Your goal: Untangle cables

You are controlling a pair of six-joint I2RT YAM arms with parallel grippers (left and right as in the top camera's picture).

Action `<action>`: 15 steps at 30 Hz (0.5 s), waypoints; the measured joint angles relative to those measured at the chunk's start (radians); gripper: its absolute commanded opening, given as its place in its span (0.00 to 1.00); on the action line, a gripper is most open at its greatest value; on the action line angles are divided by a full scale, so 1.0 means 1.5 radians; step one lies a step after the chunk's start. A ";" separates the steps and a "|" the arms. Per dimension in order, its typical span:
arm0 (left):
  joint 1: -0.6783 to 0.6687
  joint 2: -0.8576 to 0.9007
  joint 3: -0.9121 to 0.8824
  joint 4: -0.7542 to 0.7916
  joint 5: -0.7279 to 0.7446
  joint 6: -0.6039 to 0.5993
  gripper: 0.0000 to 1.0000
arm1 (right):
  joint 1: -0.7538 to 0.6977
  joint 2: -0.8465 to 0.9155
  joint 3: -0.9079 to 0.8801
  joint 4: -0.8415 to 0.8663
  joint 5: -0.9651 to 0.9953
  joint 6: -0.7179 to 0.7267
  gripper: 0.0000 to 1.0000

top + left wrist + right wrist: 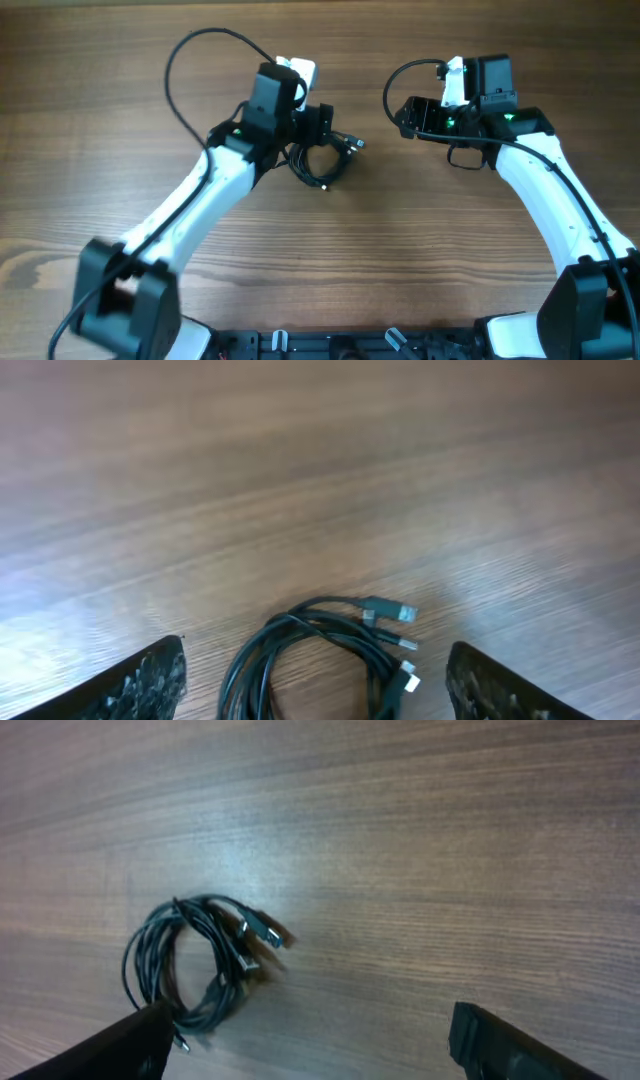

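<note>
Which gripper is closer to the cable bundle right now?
Left. The left gripper hangs well above the cable bundle; the right gripper is off to the bundle's right, clear of it.

Cables (340, 632): the loop's lower part is cut off by the bottom edge in the left wrist view. Overhead, its top is hidden under the left gripper (318, 125). In the right wrist view the plug ends (262, 932) are blurred and the coil's bottom is behind a finger (130, 1045) of the right gripper (305, 1020). Plug types are too small to tell.
</note>
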 measured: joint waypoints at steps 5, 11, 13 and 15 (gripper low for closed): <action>0.000 0.114 0.000 0.043 0.019 0.000 0.78 | -0.015 0.000 -0.001 -0.043 0.009 -0.012 0.95; 0.001 0.157 0.000 0.048 0.022 0.005 0.70 | -0.061 0.000 -0.001 -0.063 0.016 -0.009 0.95; 0.001 0.174 0.000 0.047 0.022 0.006 0.66 | -0.061 0.000 -0.001 -0.065 0.015 -0.009 0.95; 0.001 0.182 0.000 0.044 0.022 0.013 0.65 | -0.061 0.000 -0.001 -0.065 0.015 -0.009 0.95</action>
